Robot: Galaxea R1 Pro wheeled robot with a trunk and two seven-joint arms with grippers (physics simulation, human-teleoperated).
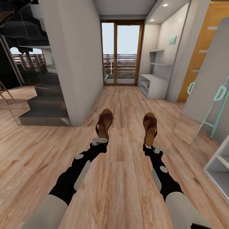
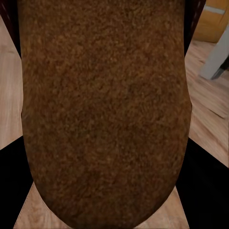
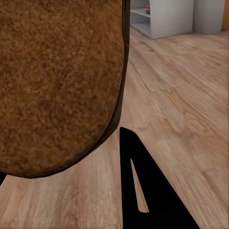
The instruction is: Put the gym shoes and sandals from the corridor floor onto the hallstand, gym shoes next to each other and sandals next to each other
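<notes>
I hold one dark brown sandal in each hand above the corridor floor (image 1: 121, 181). My left gripper (image 1: 102, 136) is shut on the heel of the left sandal (image 1: 105, 122), whose brown surface (image 2: 105, 114) sits between black fingers (image 2: 14, 191). The right gripper (image 1: 149, 143) is shut on the heel of the right sandal (image 1: 150, 125), seen close up (image 3: 57, 81) beside one black finger (image 3: 143, 191). The pale hallstand (image 1: 157, 84) stands far ahead on the right. A reddish speck (image 3: 147, 8) on its lower shelf is too small to identify. The gym shoes are out of view.
Grey stairs (image 1: 47, 106) and a white wall block (image 1: 79, 63) lie ahead on the left. A glass door (image 1: 121, 52) closes the corridor's far end. On the right are a mint ladder frame (image 1: 216, 108), an orange door (image 1: 203, 47) and a low white shelf unit (image 1: 219, 168).
</notes>
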